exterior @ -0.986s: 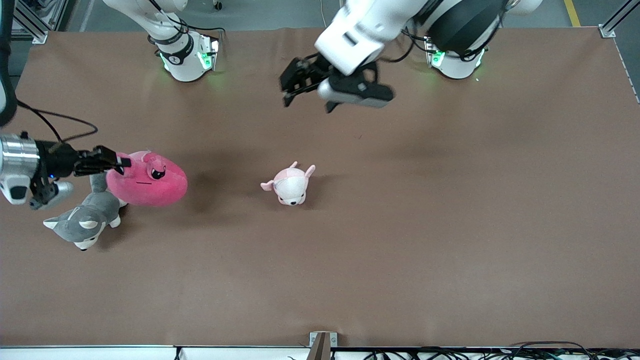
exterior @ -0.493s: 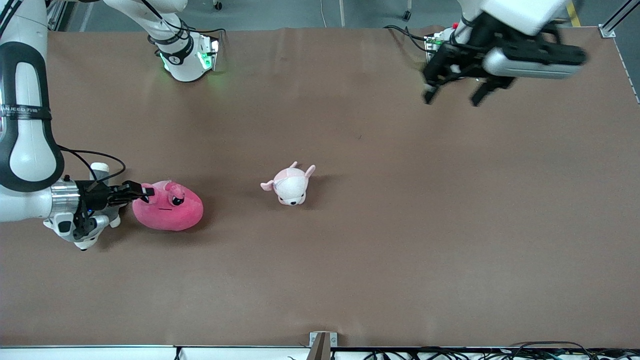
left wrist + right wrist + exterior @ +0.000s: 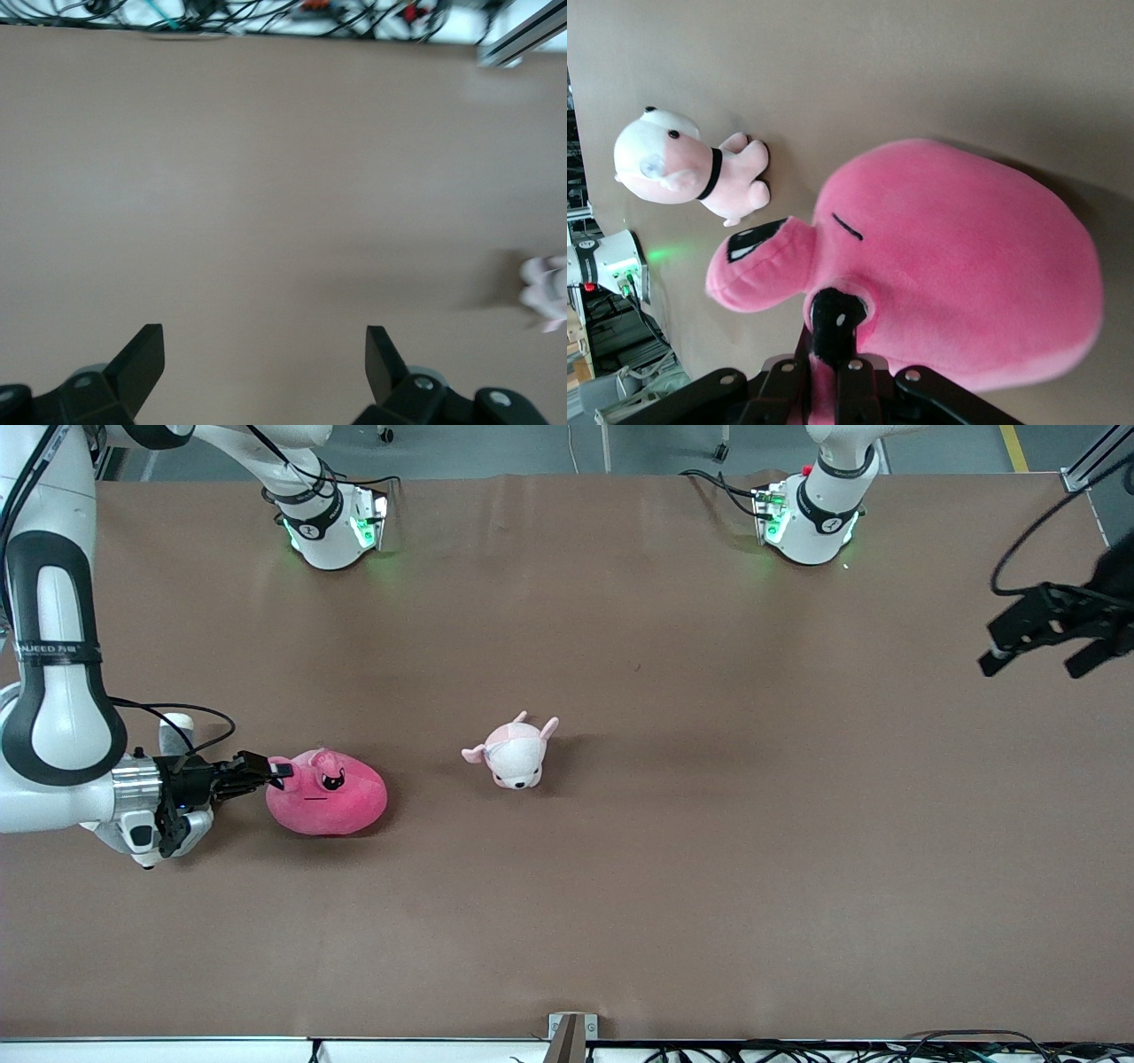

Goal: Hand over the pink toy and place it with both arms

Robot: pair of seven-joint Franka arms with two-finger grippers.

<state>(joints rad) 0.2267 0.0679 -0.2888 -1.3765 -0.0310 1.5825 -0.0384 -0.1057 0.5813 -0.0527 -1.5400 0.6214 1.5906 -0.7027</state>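
**Entry: pink toy in the right arm's pinch, handover pending**

Item held: pink toy [image 3: 327, 804], low over the table [image 3: 673, 886] toward the right arm's end, whether resting on it or just above cannot be told. The right gripper [image 3: 273, 769] is clenched on one eye bump (a small purchase on soft plush).

Receiving tool: left gripper [image 3: 1035, 645], fingers spread wide and empty, over the table's edge at the left arm's end, well apart from the toy.

Handling note: judged best to carry the toy toward mid-table, body presented outward so the receiving fingers can close on the bulk, not the pinched bump; release only once the second grip is firm. The thin hold may slip under a quick swing.

Surroundings: a piglet plush [image 3: 515, 752] lies near mid-table, in the likely carry path unless the toy is lifted clear. A grey plush [image 3: 151, 849] is mostly hidden beneath the right wrist.
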